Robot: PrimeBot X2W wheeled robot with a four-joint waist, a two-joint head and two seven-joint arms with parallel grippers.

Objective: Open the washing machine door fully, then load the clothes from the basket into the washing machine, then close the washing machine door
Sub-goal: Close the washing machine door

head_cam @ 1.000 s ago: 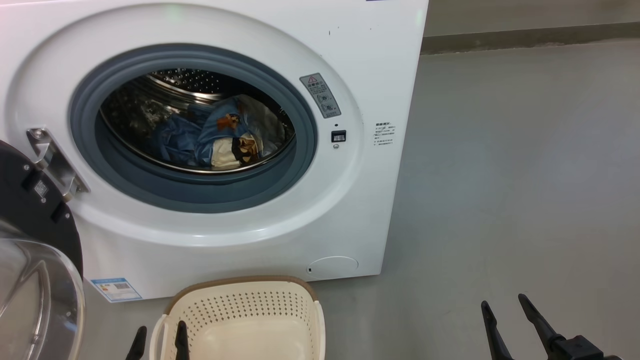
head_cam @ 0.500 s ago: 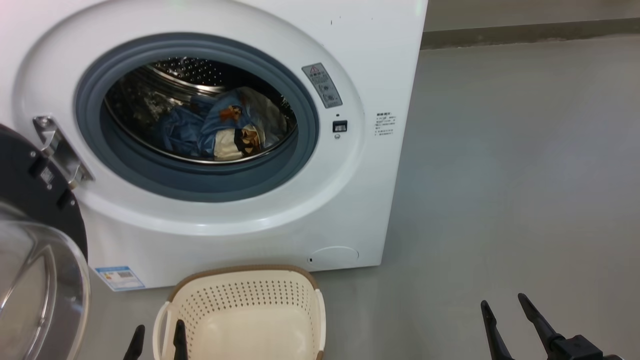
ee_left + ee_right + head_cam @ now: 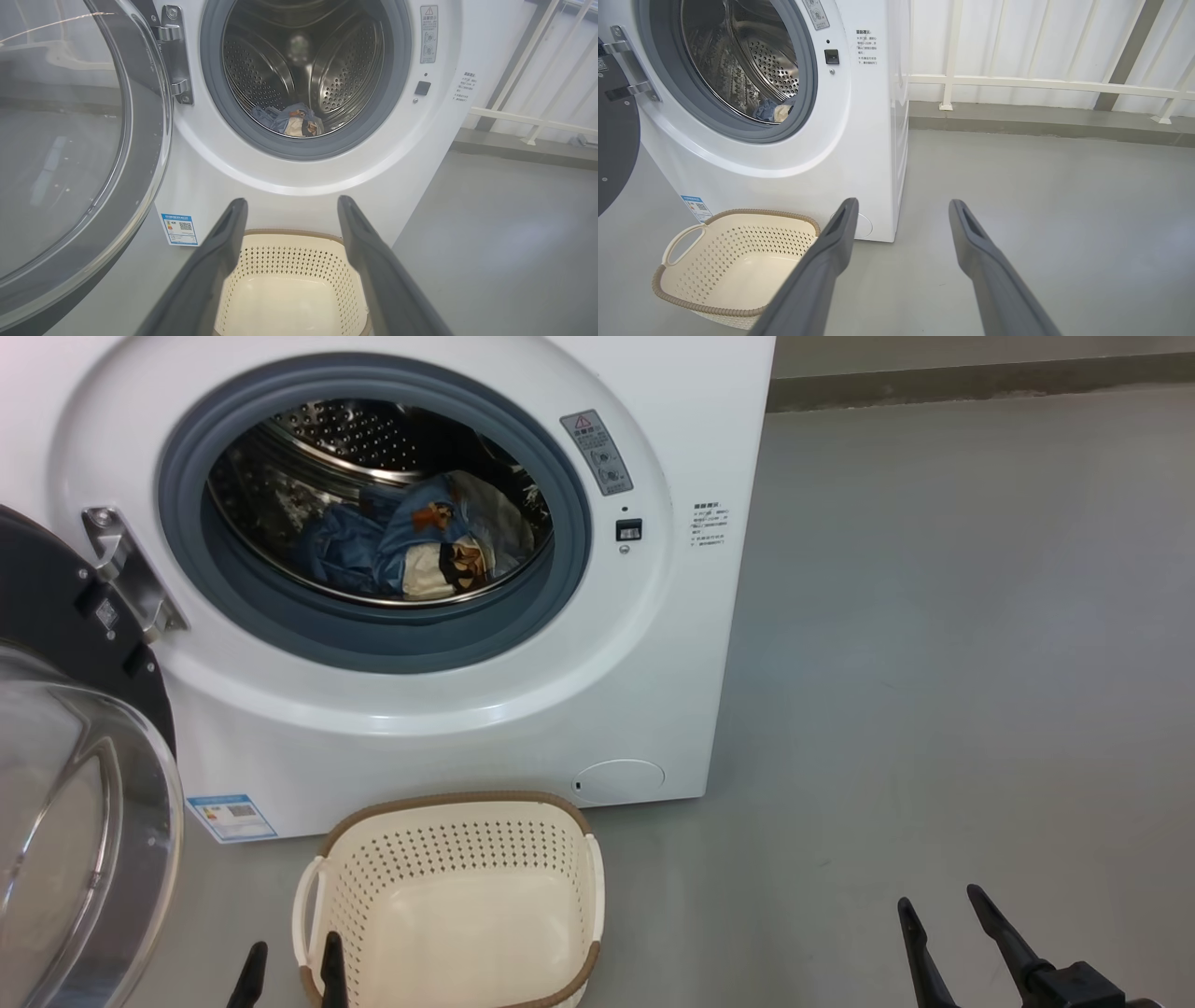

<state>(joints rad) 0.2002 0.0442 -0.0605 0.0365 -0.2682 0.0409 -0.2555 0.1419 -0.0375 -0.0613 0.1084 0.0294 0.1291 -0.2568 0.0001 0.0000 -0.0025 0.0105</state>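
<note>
All visible clothes [image 3: 420, 546] heaped low in the drum [image 3: 345, 425] of the washing machine [image 3: 448, 728]; none in the basket [image 3: 448, 800] on the floor [image 3: 934, 663] just before it. Leftward, the washing machine door [image 3: 65, 775] swung wide. Since a second ago, merely a camera shift, with nothing displaced. Both spread wide, holding nothing: left end effector [image 3: 292, 205] over the basket, right end effector [image 3: 943, 915] over bare floor. Loading seemingly done; closing next.

One washing machine [image 3: 467, 747], one door [image 3: 84, 821], one basket [image 3: 448, 859], one heap of clothes [image 3: 420, 546]
</note>
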